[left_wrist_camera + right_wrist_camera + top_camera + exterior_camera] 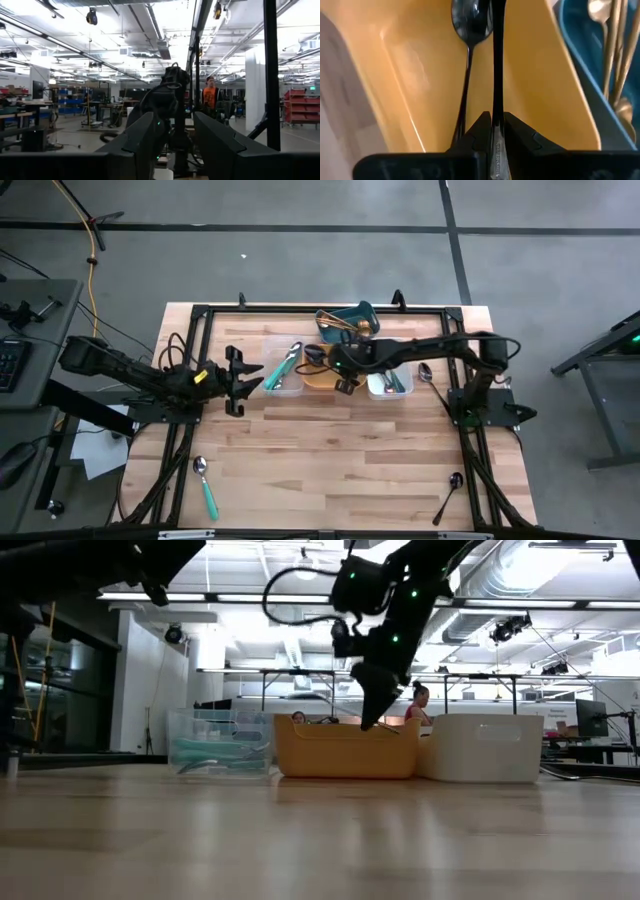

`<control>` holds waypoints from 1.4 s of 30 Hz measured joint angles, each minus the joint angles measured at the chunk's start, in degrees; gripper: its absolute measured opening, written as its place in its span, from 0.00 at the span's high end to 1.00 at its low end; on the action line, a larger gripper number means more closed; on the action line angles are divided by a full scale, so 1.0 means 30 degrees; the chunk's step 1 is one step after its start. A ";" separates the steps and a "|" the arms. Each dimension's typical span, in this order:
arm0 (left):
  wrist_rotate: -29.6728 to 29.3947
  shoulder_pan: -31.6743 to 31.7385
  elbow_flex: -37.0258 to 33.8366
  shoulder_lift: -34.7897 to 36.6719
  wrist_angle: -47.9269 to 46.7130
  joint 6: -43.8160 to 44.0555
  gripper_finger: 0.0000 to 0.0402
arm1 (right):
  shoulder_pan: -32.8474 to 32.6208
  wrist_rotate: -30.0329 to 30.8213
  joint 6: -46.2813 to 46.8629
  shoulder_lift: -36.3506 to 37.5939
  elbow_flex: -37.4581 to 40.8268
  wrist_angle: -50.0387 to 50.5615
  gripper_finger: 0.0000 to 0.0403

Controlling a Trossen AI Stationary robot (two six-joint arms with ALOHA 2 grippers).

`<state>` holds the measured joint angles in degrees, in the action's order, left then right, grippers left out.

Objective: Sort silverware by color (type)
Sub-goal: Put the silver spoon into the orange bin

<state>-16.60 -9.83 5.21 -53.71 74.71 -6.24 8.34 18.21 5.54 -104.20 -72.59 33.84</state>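
Observation:
My right gripper is over the yellow tray, tipped down and shut on a slim black utensil. A second black spoon lies inside that tray. Teal-handled spoons lie in the clear tray, gold pieces in the blue tray, and silver ones in the white tray. A teal-handled spoon and a black spoon lie loose near the table's front edge. A third loose spoon lies beside the white tray. My left gripper is open at the table's left, holding nothing. My right gripper pinches the black utensil's handle between its two fingers. The fingers slant down from above and the utensil sticks out sideways from them. It lies nearly level above the yellow tray. Its far end is out of the picture.
The four trays stand in a cluster at the table's far middle; in the low view the clear, yellow and white ones stand side by side. A black frame borders the table. A person stands in the room beyond.

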 joint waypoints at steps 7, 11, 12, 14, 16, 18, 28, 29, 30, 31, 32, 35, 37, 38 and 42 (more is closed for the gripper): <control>-0.0006 -0.0013 0.0000 0.0000 0.0001 0.0006 0.67 | 0.0100 -0.0952 -0.0007 -0.0597 -0.0280 0.0402 0.94; -0.0007 -0.0005 0.0000 0.0000 0.0001 0.0007 0.67 | 0.0100 -0.1027 -0.0136 -0.0521 -0.0292 0.0677 0.88; -0.0007 -0.0005 0.0000 0.0000 0.0001 0.0007 0.67 | 0.0100 -0.1111 -0.0137 -0.0502 -0.0313 0.0648 0.85; -0.0007 -0.0005 0.0000 0.0000 0.0001 0.0007 0.67 | 0.0100 -0.1673 -0.0164 -0.0439 -0.0316 0.0775 0.78; -0.0007 -0.0005 0.0000 0.0000 0.0001 0.0007 0.67 | 0.0100 -0.1938 -0.0204 -0.0372 -0.0316 0.0878 0.71; -0.0012 -0.0005 0.0000 -0.0004 -0.0030 0.0007 0.67 | 0.0100 -0.1980 -0.0211 -0.0118 -0.0316 0.1287 0.67; -0.0066 -0.0001 0.0000 -0.0015 -0.0743 0.0007 0.67 | -0.1813 -0.0382 0.1521 0.5272 0.2098 0.2167 0.62; -0.0058 -0.0005 0.0000 -0.0015 -0.0761 0.0012 0.67 | -0.2211 0.0089 0.2111 0.6183 0.2931 0.1909 0.62; -0.0055 -0.0005 0.0000 -0.0015 -0.0829 0.0015 0.67 | -0.2611 0.0371 0.2870 0.7148 0.3819 0.1493 0.62; -0.0058 -0.0005 0.0000 -0.0015 -0.0915 0.0036 0.67 | -0.3050 0.0621 0.3622 0.8044 0.4705 0.1081 0.62; -0.0058 -0.0005 0.0000 -0.0015 -0.0923 0.0044 0.67 | -0.3507 0.0738 0.4417 0.8983 0.5624 0.0472 0.62; -0.0051 -0.0001 0.0000 -0.0015 -0.1012 0.0044 0.67 | -0.4896 0.0764 0.6562 1.1416 0.7890 -0.0866 0.62; -0.0051 -0.0005 0.0000 -0.0015 -0.1026 0.0044 0.67 | -0.5686 0.0769 0.7553 1.2648 0.8875 -0.1153 0.62; -0.0051 -0.0005 0.0000 -0.0015 -0.1029 0.0038 0.67 | -0.6012 0.0874 0.7850 1.3182 0.9219 -0.1313 0.62; -0.0051 -0.0005 0.0000 -0.0015 -0.1063 0.0036 0.67 | -0.6587 0.1658 0.8153 1.4481 0.9891 -0.1646 0.62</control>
<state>-16.75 -9.85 5.21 -53.76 71.53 -6.13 -11.42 23.19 30.00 -60.76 -42.92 28.91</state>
